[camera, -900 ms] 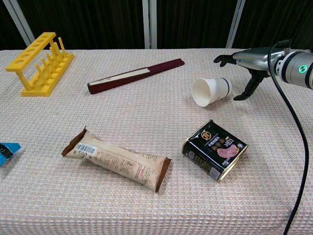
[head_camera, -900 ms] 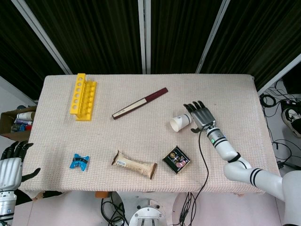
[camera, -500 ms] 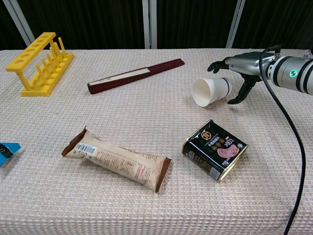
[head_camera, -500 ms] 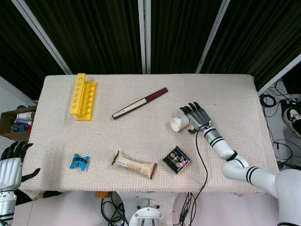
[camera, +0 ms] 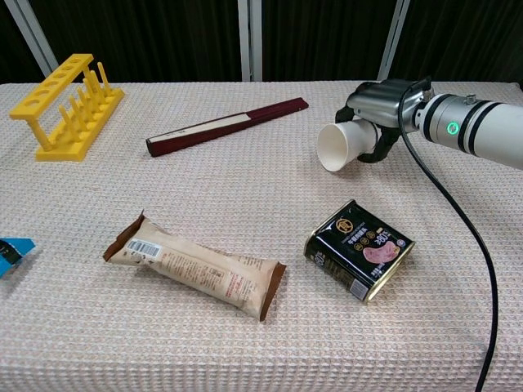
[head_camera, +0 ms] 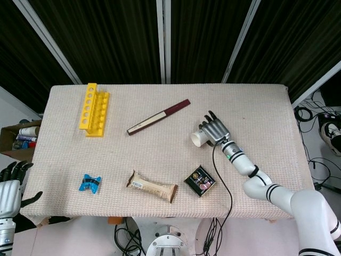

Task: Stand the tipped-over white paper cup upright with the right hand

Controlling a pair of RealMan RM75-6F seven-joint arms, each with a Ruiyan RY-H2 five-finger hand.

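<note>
White paper cup [camera: 341,145] lies on its side near the desk's [camera: 245,343] right-hand middle, its empty mouth facing the camera. The right hand [camera: 377,114] wraps over the cup's base end, fingers curled around it, hiding that end. At the head view's lower-left corner, the left hand [head_camera: 11,184] hangs beside the desk, fingers spread and empty, its arm cut off by the edge.

Your head view looks steeply down from high above, taking in the whole table [head_camera: 160,106]. Your chest view sits low and near, facing across the table [camera: 245,212] toward the dark curtain. Both share the table's middle.
</note>
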